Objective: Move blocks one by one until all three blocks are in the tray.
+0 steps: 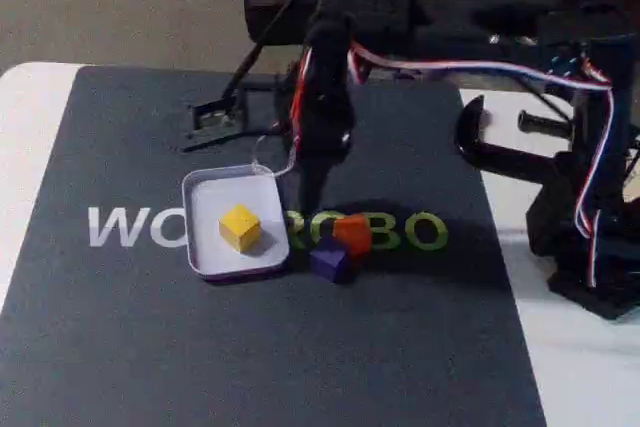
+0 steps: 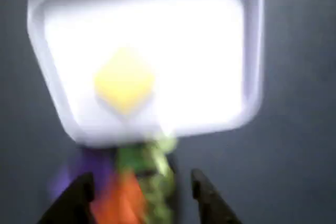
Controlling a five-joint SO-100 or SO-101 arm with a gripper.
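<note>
Yellow block [image 1: 240, 227] in tray [image 1: 205, 192] — wrist view blurred

Three blocks, one yellow [image 1: 240, 226], one orange [image 1: 352, 233], one purple [image 1: 329, 263], and one tray [image 1: 205, 190].

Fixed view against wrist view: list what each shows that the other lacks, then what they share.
Fixed view alone: the arm, a black clamp on the table edge, the white and green lettering across the dark mat.

Wrist view alone: the two dark fingers close up, spread apart, the orange block low between them, all blurred.

Both: the tray holding the yellow block, with the orange block and purple block outside it on the mat.
</note>
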